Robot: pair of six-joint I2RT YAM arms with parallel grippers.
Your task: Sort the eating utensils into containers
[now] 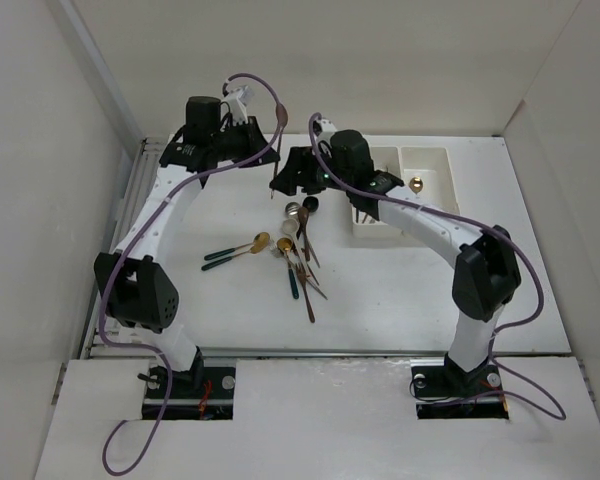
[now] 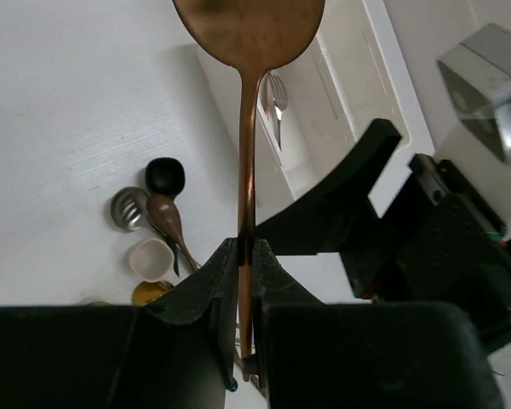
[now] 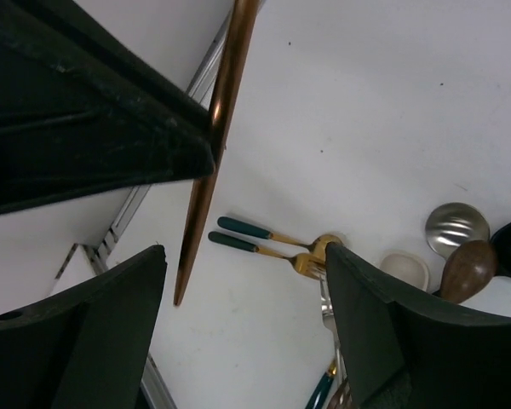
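My left gripper (image 1: 268, 157) (image 2: 245, 247) is shut on the handle of a copper spoon (image 2: 247, 128) and holds it in the air, bowl pointing away. The handle's end (image 3: 206, 179) hangs between the spread jaws of my right gripper (image 1: 294, 178) (image 3: 245, 256), which is open and touches nothing. The other utensils lie in a pile (image 1: 296, 250) on the table below; two gold ones with teal handles (image 3: 264, 239) lie at its left. The white containers (image 1: 442, 160) stand to the right. The left bin (image 2: 324, 111) holds a silver fork (image 2: 274, 94); the right one holds a gold spoon (image 1: 416, 184).
Spoon heads in silver (image 3: 456, 228), brown (image 3: 468, 268), white (image 3: 406, 268) and black (image 2: 164, 175) lie at the pile's far end. The two grippers are close together above the table's back middle. A metal rail (image 1: 130, 200) runs along the table's left edge.
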